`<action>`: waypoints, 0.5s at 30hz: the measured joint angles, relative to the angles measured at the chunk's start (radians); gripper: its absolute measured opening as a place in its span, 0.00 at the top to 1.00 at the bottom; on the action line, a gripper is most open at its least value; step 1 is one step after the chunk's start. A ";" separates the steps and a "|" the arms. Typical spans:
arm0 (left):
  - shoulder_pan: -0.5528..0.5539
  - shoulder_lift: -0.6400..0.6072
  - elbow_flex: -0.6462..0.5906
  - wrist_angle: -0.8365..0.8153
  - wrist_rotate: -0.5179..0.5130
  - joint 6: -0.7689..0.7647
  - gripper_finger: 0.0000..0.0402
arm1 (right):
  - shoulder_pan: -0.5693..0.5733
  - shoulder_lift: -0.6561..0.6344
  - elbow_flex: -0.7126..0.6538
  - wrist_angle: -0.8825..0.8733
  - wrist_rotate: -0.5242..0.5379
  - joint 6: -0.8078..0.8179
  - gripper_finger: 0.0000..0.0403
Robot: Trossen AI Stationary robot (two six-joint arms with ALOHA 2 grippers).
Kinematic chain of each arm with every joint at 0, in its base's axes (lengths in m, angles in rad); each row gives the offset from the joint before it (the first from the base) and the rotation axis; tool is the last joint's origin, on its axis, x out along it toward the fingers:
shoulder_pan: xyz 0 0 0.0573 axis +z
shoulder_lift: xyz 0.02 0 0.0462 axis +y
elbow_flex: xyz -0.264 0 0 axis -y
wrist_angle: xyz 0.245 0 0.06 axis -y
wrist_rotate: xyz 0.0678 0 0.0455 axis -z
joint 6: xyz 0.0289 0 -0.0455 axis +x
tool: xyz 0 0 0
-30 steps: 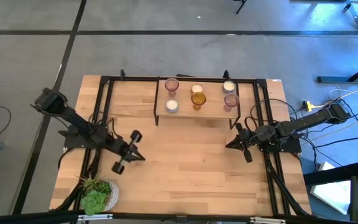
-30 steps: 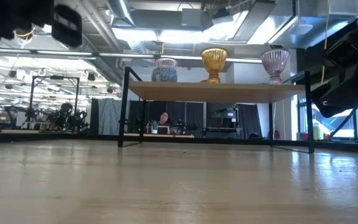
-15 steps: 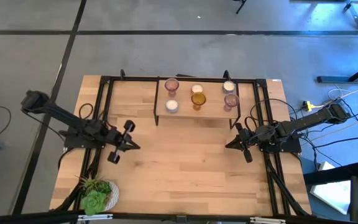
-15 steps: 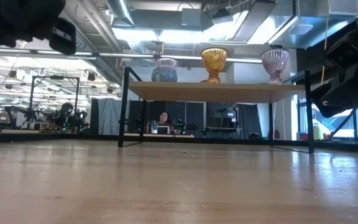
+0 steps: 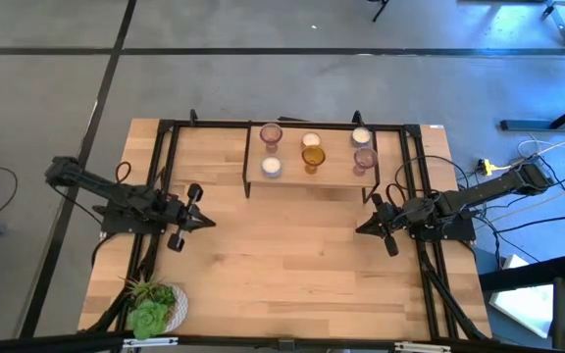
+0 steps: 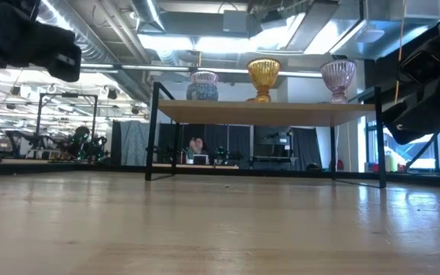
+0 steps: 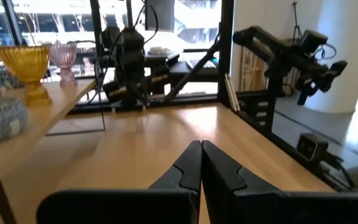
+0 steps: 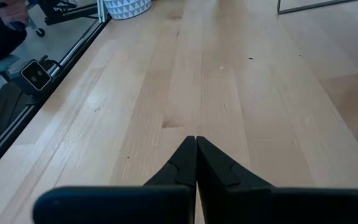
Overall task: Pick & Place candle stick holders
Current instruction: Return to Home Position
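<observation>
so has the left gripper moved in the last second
Yes. The left gripper has pulled back toward the left edge of the table, farther from the plant.

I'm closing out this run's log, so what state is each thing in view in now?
Left pincer: shut, empty, above the table's left side.
Right pincer: shut, empty, above the table's right side.
Amber candle holder: upright on the shelf.
Purple candle holders: upright on the shelf.
Cream candle holders: on the shelf.
Plant: upright at the table's near-left corner.
</observation>
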 joint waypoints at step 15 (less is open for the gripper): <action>0.006 -0.167 0.000 -0.205 0.044 0.019 1.00 | 0.000 0.000 0.000 -0.001 0.000 0.000 0.99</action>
